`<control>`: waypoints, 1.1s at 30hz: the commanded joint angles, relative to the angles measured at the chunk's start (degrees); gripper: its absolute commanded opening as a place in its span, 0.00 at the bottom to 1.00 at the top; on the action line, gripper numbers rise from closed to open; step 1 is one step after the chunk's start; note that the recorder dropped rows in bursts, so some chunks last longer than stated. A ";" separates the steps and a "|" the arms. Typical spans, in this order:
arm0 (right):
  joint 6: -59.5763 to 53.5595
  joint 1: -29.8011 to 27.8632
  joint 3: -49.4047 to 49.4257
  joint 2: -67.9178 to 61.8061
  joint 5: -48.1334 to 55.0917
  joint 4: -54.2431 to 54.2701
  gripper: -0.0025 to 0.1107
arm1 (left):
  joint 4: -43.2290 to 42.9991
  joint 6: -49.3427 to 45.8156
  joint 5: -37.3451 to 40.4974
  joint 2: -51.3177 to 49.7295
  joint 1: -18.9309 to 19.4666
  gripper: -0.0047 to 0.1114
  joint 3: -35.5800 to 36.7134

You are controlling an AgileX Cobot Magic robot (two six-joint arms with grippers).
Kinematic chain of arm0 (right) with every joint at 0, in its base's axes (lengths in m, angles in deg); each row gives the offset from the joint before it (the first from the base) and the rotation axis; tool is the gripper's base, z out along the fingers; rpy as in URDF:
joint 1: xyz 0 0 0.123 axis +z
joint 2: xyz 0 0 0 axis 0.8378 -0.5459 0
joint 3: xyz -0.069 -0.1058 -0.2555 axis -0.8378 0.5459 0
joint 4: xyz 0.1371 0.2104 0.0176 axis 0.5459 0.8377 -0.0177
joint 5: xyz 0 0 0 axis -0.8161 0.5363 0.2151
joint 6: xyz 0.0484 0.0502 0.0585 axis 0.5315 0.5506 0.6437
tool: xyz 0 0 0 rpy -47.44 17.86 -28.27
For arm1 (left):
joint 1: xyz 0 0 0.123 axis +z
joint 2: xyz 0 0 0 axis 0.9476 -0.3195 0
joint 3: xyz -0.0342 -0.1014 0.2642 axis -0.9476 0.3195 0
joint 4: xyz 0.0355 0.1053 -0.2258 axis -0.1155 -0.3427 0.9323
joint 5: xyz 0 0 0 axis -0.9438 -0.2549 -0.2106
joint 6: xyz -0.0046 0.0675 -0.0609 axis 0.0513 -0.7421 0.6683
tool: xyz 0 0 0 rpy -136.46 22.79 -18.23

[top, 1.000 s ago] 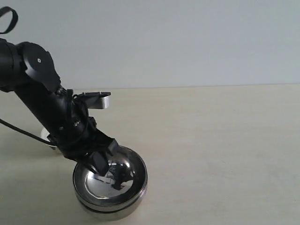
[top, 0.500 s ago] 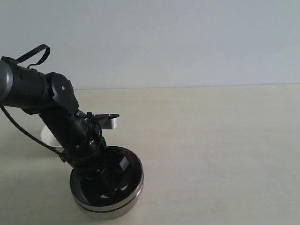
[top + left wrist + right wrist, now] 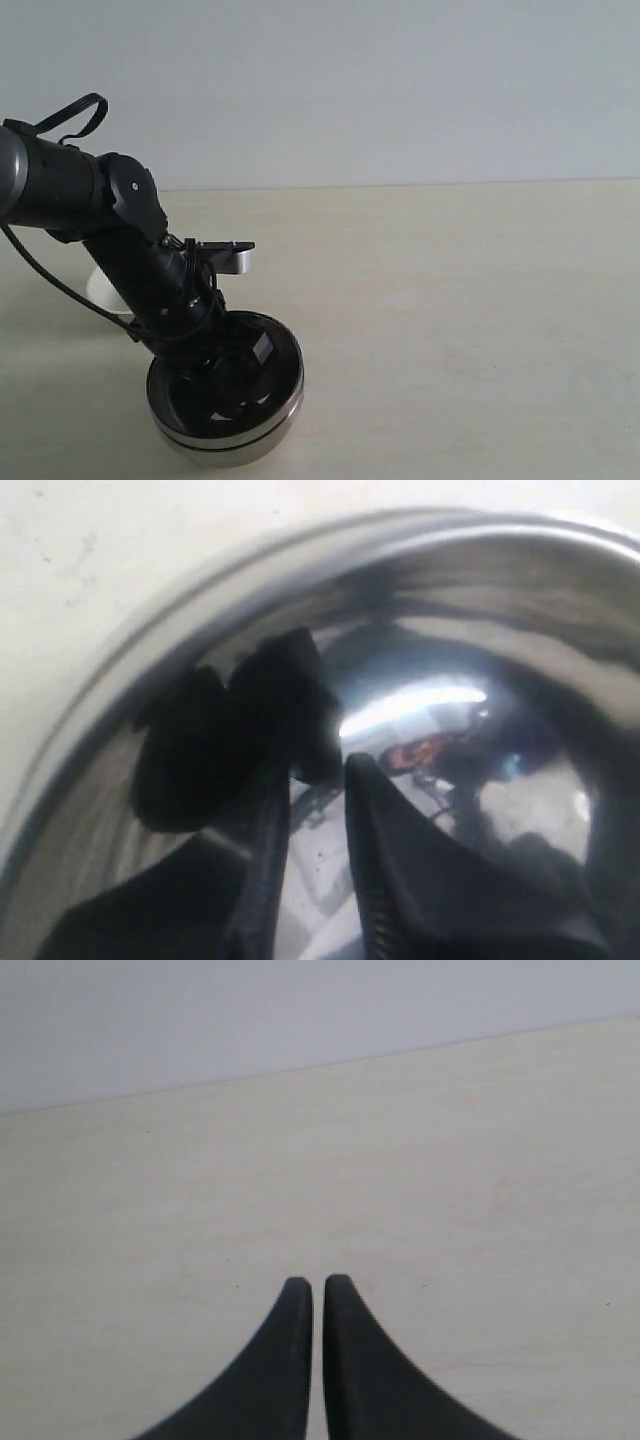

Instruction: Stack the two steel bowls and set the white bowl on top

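The two steel bowls stand nested at the table's front left: the upper bowl (image 3: pixel 291 385) sits inside the lower bowl (image 3: pixel 226 452). My left gripper (image 3: pixel 245 360) reaches down inside the upper bowl. In the left wrist view its fingers (image 3: pixel 372 810) stand a narrow gap apart over the mirror-like inner wall (image 3: pixel 480 610), with nothing between them. The white bowl (image 3: pixel 100 288) shows only as a pale sliver behind the left arm. My right gripper (image 3: pixel 317 1282) is shut over bare table and does not appear in the exterior view.
The beige table (image 3: pixel 450 320) stretches to the right of the stack up to a pale wall. The left arm's dark links and cable (image 3: pixel 60 285) cover the space between the white bowl and the stack.
My left arm swung lower and its gripper went from above the upper bowl down into the bowl. The stack slid slightly left. Little has moved in the last half second.
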 commanded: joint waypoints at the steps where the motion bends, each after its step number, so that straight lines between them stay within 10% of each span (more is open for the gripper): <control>1: -0.05 -0.23 -0.03 0.25 -0.55 -0.44 0.02 | -1.21 -0.55 0.45 3.40 -0.02 0.21 -0.88; 17: -0.05 -0.23 -0.03 0.25 -0.55 -0.44 0.02 | -11.90 3.96 0.08 15.27 0.22 0.11 -0.88; 33: -0.05 -0.23 -0.03 0.25 -0.55 -0.44 0.02 | -16.66 6.75 -1.06 20.26 12.83 0.07 -0.88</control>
